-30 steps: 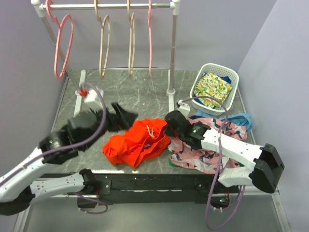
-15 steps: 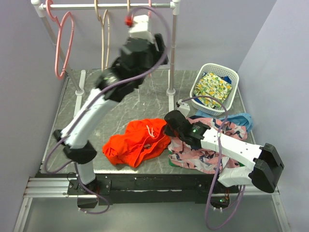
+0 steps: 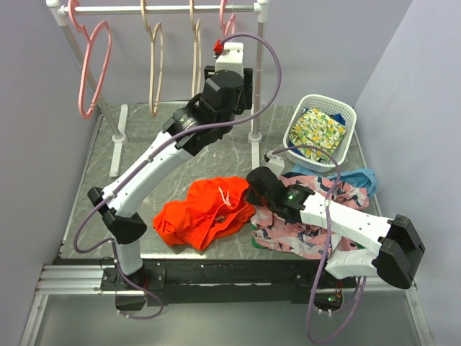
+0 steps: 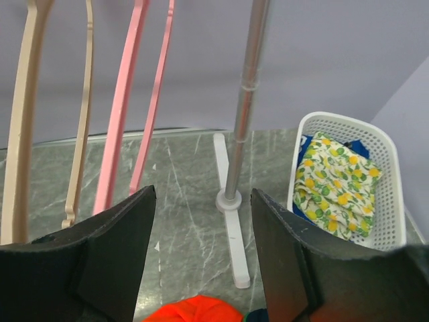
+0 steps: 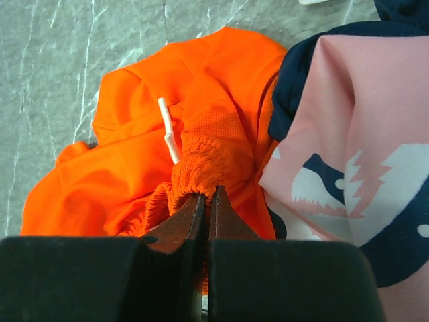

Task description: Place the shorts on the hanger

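The orange-red shorts (image 3: 198,216) lie crumpled on the grey table, white drawstring (image 5: 167,131) showing. My right gripper (image 3: 253,193) is shut on their gathered waistband (image 5: 206,194) at the shorts' right edge. My left gripper (image 3: 229,81) is raised by the rail, open and empty (image 4: 203,194). The right pink hanger (image 4: 124,100) hangs just left of and beyond its left finger; only its top shows in the top view (image 3: 224,18), the rest is hidden by the arm. A second pink hanger (image 3: 94,68) hangs at the rail's far left.
Two tan hangers (image 3: 155,65) hang between the pink ones. The rack's right post (image 3: 257,79) stands close to my left gripper. A white basket (image 3: 346,115) holds yellow floral cloth. A pink, navy and white garment (image 3: 317,216) lies under my right arm.
My left arm swung up from low at the left to the rail, then shifted right and slightly down near the right pink hanger. My right gripper and the shorts have not moved.
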`<state>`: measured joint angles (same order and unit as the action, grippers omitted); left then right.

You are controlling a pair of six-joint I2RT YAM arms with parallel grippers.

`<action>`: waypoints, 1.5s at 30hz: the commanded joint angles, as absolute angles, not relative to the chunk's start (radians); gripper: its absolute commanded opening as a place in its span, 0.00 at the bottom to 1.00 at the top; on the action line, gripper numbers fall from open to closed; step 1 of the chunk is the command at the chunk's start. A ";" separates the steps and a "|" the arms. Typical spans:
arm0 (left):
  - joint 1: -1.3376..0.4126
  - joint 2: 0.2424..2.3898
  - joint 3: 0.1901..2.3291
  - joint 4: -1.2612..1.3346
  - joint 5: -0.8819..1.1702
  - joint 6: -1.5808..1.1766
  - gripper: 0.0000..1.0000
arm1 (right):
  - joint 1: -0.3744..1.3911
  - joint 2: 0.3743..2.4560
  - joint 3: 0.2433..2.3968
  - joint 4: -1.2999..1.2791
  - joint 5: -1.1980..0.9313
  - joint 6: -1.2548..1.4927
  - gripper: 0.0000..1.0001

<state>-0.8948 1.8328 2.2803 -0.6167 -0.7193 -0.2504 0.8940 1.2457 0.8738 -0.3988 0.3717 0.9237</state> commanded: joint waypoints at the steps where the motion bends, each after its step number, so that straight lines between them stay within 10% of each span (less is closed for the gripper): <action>1: -0.937 1.720 2.255 -0.494 -0.716 -0.203 0.65 | 0.902 1.233 0.871 -0.356 0.380 0.937 0.00; 15: -0.821 1.762 2.330 -0.523 -0.674 -0.133 0.76 | 0.911 1.229 0.851 -0.350 0.370 0.948 0.00; 45: -0.572 1.812 2.273 -0.554 -0.279 -0.163 0.52 | 0.937 1.262 0.850 -0.351 0.367 0.962 0.00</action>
